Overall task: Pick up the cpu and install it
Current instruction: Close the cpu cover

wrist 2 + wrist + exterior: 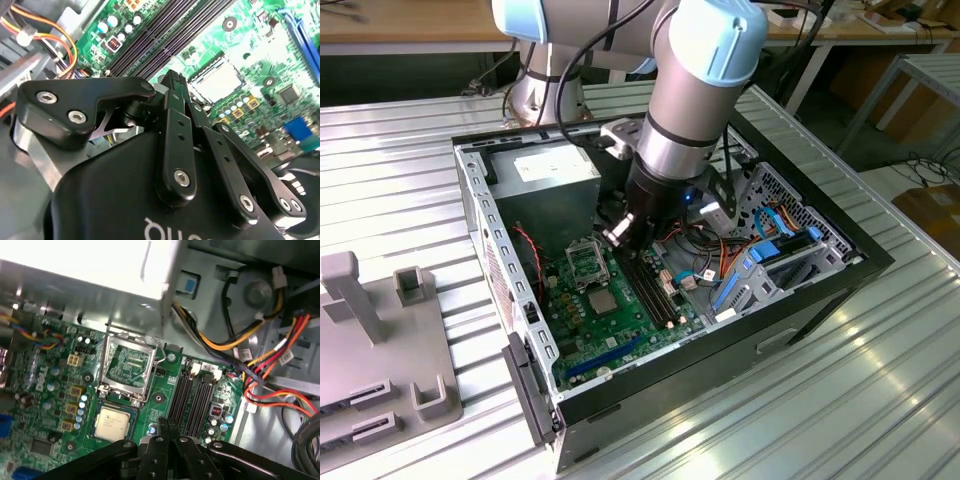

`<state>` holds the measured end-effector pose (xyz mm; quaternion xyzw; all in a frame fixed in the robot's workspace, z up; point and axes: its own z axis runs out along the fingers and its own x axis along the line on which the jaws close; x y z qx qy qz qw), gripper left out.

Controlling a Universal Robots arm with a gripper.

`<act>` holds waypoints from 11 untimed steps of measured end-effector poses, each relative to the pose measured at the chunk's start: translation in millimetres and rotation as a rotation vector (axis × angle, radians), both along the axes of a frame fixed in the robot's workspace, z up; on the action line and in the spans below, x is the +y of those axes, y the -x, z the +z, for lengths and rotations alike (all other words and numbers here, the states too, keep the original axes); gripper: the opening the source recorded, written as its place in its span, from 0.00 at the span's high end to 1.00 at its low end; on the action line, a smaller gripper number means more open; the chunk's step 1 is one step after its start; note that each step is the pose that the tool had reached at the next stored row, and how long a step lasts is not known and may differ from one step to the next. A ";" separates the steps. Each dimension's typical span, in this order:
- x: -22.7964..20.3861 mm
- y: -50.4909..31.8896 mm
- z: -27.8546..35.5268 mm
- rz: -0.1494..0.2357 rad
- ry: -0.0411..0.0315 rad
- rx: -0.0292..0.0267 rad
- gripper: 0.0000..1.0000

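Note:
The cpu (114, 422) is a small silver-grey square lying flat in the socket on the green motherboard (165, 390); it also shows in the exterior view (603, 302) and in the second wrist view (216, 80). The socket's metal frame (127, 365) stands flipped open beside it, toward the power supply. My gripper (168, 426) hovers above the board by the memory slots, a little to the side of the cpu and apart from it. Its fingers (172, 87) are pressed together with nothing between them. In the exterior view the gripper (620, 238) hangs inside the case.
The open computer case (840, 265) lies on a ribbed metal table. A power supply (555, 170) sits at the back. Orange, red and yellow cables (260, 355) run close by the memory slots (195, 400). A drive bay (770, 265) stands at the exterior view's right, a grey fixture (380, 340) at its left.

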<state>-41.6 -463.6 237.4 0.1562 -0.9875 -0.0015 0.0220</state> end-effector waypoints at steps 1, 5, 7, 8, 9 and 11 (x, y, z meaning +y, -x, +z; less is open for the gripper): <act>0.0 0.0 -0.1 0.016 0.0001 0.0001 0.89; 0.0 -1.4 -0.5 0.119 0.0000 0.0000 0.89; 0.0 -2.5 -0.6 0.149 -0.0001 0.0000 0.89; 0.0 -2.9 -0.6 0.173 0.0000 0.0000 0.89; 0.0 -3.0 -0.7 0.198 -0.0003 0.0000 0.89; 0.0 -3.1 -0.7 0.232 -0.0026 -0.0003 0.89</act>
